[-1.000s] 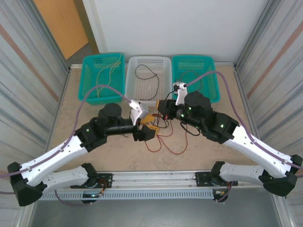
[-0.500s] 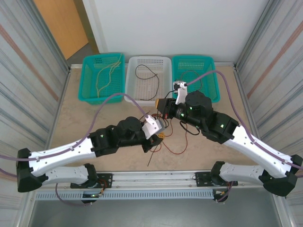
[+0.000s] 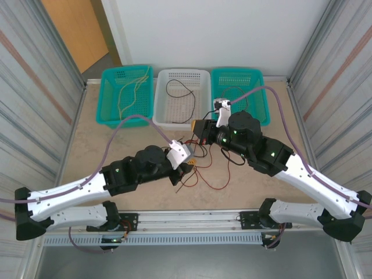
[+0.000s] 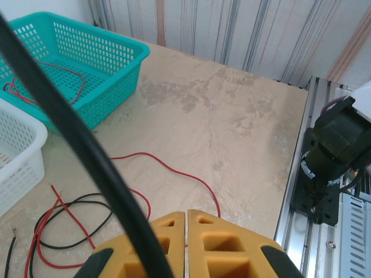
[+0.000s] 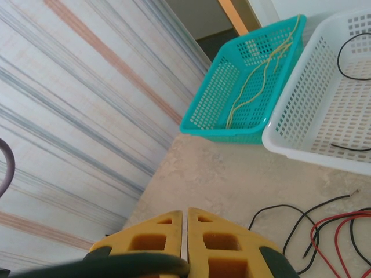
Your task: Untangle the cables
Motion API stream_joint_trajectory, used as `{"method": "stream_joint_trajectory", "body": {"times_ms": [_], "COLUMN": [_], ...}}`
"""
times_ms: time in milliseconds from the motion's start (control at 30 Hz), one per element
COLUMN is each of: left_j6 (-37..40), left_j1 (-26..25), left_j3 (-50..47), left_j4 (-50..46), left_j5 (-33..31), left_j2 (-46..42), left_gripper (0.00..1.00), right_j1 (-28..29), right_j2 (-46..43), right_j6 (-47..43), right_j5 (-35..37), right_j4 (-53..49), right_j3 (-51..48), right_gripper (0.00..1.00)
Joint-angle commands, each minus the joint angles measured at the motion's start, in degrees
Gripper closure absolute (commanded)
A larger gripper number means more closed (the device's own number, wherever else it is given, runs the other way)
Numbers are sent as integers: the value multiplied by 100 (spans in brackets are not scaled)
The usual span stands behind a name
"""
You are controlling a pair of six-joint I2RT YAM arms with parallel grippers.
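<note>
Firstly, from above, the loose cables (image 3: pixel 204 172), red and black, lie crossed near the middle of the desk (image 3: pixel 110 139). The left gripper (image 3: pixel 189 168) sits at 9 o'clock of this tangle and the right gripper (image 3: pixel 195 128) at 12 o'clock, both high over the strands.

On the left wrist view, the left gripper (image 4: pixel 186 215) has its fingers pressed together. A black cable (image 4: pixel 75 130) runs from 10 o'clock down to them, but I cannot tell if it is really pinched. A red cable (image 4: pixel 174 171) curves on the desk beyond.

On the right wrist view, the right gripper (image 5: pixel 185 214) is also pressed together; what it pinches is unclear.

I think the step is to draw one strand out. The left arm should pull slowly toward 9 o'clock, and stop if a loop tightens.
</note>
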Motion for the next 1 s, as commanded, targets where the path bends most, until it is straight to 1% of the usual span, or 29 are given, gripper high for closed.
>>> {"method": "stream_joint_trajectory", "body": {"times_ms": [0,33,67,133,167,233,267,300,433,500,600,733,867,967], "left_j6": [24,0,-29,-120,-139,-138,-121,-97,-68,-51,-76,-384,-554,-669], "left_j1": [-19,21,85,327,477,869,1026,1235,1994,2285,2732,3368,3770,3984], "left_j3": [85,147,208,402,520,885,1058,1254,2059,2469,3112,3876,4611,5417], "left_j4": [203,174,139,19,-48,-286,-369,-434,-452,-451,-471,-381,-300,-554], "left_j5": [-117,-126,-77,131,281,578,688,798,1137,1281,1540,2038,2302,2508], "left_j2": [-191,-208,-228,-209,-164,-8,80,176,736,1094,1676,2482,3269,4011], "left_gripper": [100,100,100,100,100,100,100,100,100,100,100,100,100,100], "right_j1": [-77,-95,-116,-178,-210,-313,-413,-575,-1206,-1336,-1417,-1444,-1441,-1453], "right_j2": [-112,-137,-153,-229,-268,-363,-364,-569,-822,-964,-1164,-1371,-1523,-1517], "right_j6": [76,76,74,76,103,215,298,395,814,972,1144,1252,1289,1282], "right_j5": [40,109,193,526,710,1228,1363,1410,1352,1370,1412,1415,1441,1432], "right_j4": [-58,-124,-219,-556,-746,-1270,-1464,-1679,-2499,-2744,-2994,-3160,-3186,-3187], "right_j3": [101,91,93,95,90,39,-23,-109,-533,-770,-1093,-1348,-1490,-1513], "right_gripper": [79,68,61,51,42,33,30,28,30,30,33,38,41,43]}}
